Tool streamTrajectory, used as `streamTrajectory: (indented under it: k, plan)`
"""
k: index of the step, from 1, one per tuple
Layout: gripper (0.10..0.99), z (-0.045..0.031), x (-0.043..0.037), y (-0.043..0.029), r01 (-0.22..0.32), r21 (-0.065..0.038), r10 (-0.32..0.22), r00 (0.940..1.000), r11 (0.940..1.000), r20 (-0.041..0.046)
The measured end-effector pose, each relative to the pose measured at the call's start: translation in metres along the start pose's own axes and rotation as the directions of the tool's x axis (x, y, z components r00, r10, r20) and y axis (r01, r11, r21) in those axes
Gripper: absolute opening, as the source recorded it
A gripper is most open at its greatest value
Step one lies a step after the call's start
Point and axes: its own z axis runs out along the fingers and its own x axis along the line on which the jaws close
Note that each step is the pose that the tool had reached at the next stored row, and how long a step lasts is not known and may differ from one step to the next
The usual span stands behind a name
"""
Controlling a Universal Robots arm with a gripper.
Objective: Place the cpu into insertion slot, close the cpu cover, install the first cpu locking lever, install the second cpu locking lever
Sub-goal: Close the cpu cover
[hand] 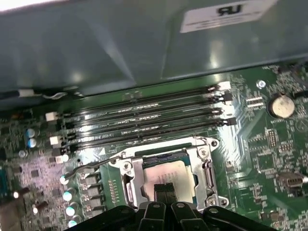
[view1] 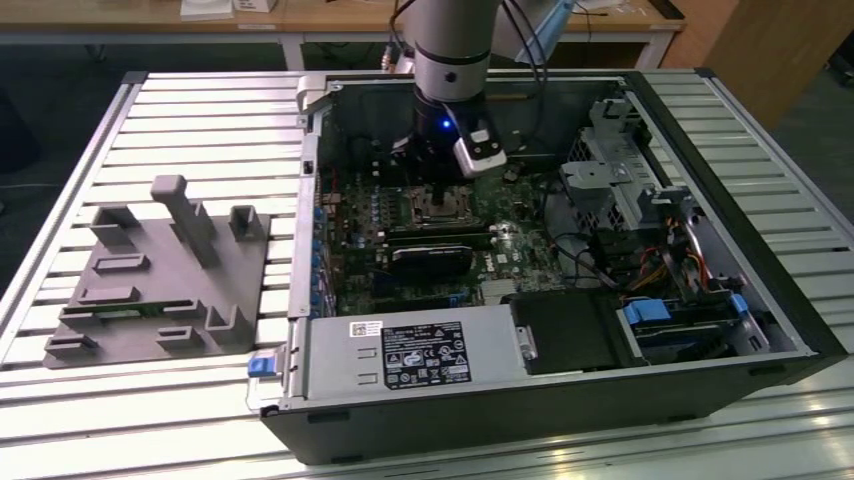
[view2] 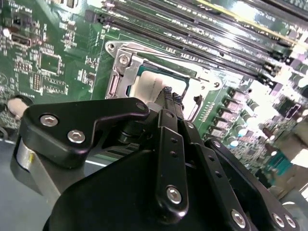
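The cpu (hand: 166, 169) lies flat in its socket on the green motherboard, its pale silver top (view2: 147, 84) showing in both wrist views. The cpu cover (hand: 129, 179), a silver frame, lies down around it, so the chip shows through the window (view2: 126, 67). A thin wire locking lever (hand: 96, 166) sticks out sideways from the socket. My gripper (hand: 164, 190) hangs right over the cpu's middle, fingertips (view2: 167, 91) pressed together with nothing between them. In the exterior view the gripper (view1: 431, 192) reaches down into the open computer case over the socket.
Several black memory slots (hand: 144, 115) run beside the socket. A row of capacitors (hand: 70, 195) and a coin battery (hand: 281, 105) flank it. The case holds a power supply (view1: 414, 355), a drive cage (view1: 627, 170) and cables (view1: 654, 270). A grey fixture (view1: 160, 280) stands on the slatted table.
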Motion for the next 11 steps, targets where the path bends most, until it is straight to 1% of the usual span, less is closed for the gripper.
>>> streamTrajectory:
  k: [2,7,9,11]
  plan:
    - [0.106,0.0002,0.0,0.0,0.029,0.0,-0.029,0.9996,0.9996,0.0001]
    - [0.106,0.0005,0.0001,-0.0001,0.077,-0.002,-0.077,0.997,0.997,0.0019]
    - [0.106,0.0005,0.0002,-0.0001,0.094,-0.006,-0.094,0.9956,0.9955,0.0025]
    - [0.106,0.0007,0.0001,-0.0002,0.106,-0.01,-0.106,0.9944,0.9943,0.0075]
